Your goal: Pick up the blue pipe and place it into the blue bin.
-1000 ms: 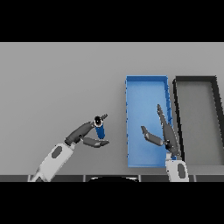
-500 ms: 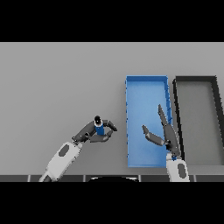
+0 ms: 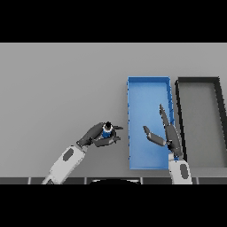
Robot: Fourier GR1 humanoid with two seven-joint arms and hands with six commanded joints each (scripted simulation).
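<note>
A plain grey tabletop (image 3: 57, 84) is seen from above. Near the lower middle, the left robot hand (image 3: 98, 135), dark and mounted on a white and grey arm that enters from the lower left, is curled around a small blue pipe (image 3: 107, 130). The short blue cylindrical pipe is gripped between the thumb and fingers, with its dark upper end showing just above the hand. The pipe is held just to the left of a blue rectangular plastic bin (image 3: 148, 95), outside its left wall; whether the pipe is clear of the tabletop cannot be told.

The blue bin is set lengthwise on the right half of the tabletop. Immediately to its right, a black rectangular bin (image 3: 198, 80) with a grey floor is placed parallel to it, the two close together.

The right robot hand (image 3: 167, 133) is shown over the lower right part of the blue bin, opened wide, its fingers straight and pointing away from the robot, its thumb spread to the left. Nothing is held in it.
</note>
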